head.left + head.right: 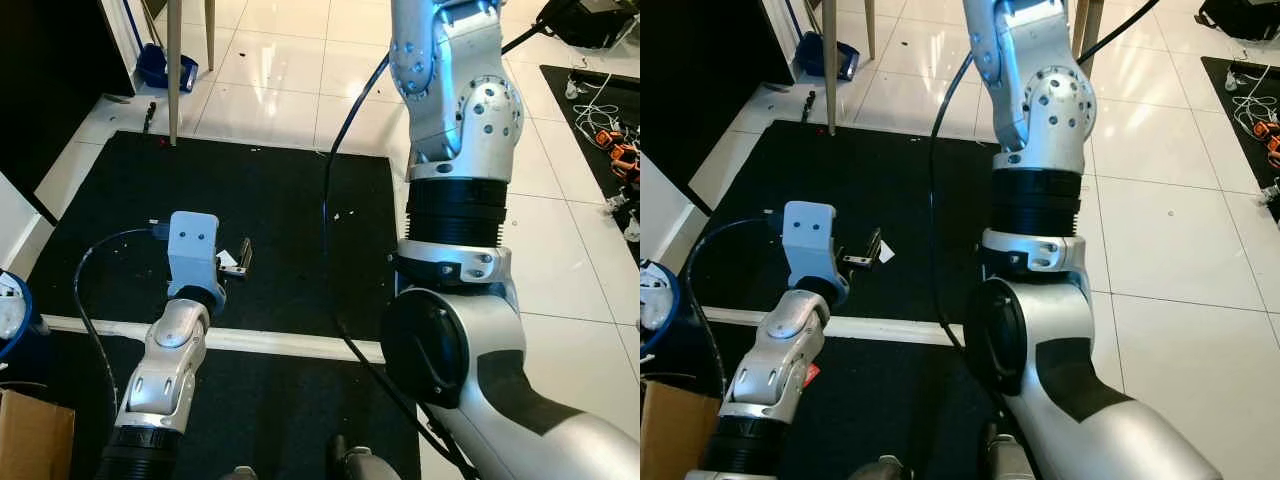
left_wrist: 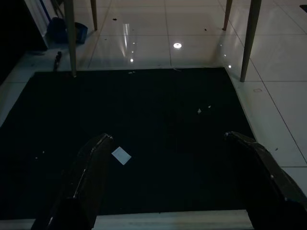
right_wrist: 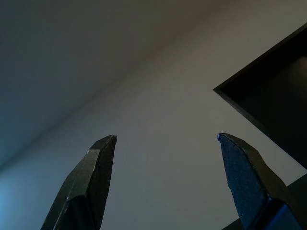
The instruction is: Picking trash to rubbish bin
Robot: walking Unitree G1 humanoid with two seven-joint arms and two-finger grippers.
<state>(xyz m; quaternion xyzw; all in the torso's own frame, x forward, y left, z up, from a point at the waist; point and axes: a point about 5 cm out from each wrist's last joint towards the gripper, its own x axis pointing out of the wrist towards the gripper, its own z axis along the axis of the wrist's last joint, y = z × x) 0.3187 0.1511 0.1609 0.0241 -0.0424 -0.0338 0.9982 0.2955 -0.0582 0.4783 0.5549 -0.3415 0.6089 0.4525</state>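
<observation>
Left gripper (image 2: 168,148) held low over the black mat (image 1: 290,210), fingers spread wide with nothing between them; in the left wrist view a small white scrap of paper (image 2: 121,155) lies flat on the mat just beside the left finger (image 2: 88,177), inside the gap but close to that finger and not touching it; in the head views the same scrap (image 1: 885,250) shows just past the black fingers, on the right of the blue-grey wrist housing (image 1: 193,245); a black cable (image 1: 90,290) loops from that housing back along the left arm; a few tiny white specks (image 2: 199,111) lie farther out on the mat, to the right; a pale strip (image 1: 280,342) crosses the mat near the robot; beyond the mat's far edge, glossy white floor tiles (image 1: 290,70) and wooden furniture legs (image 1: 174,70); a blue dustpan (image 1: 160,68) sits at far left by the wall; at near left, a cardboard box (image 1: 35,435) and the rim of a blue-edged bin (image 1: 20,305); right gripper (image 3: 165,139) raised high, fingers wide apart and empty, pointing at a pale ceiling with a dark cabinet edge (image 3: 273,96) to one side; right arm (image 1: 460,150) rises at centre-right; cables and orange items (image 1: 615,145) lie on the floor at far right.
</observation>
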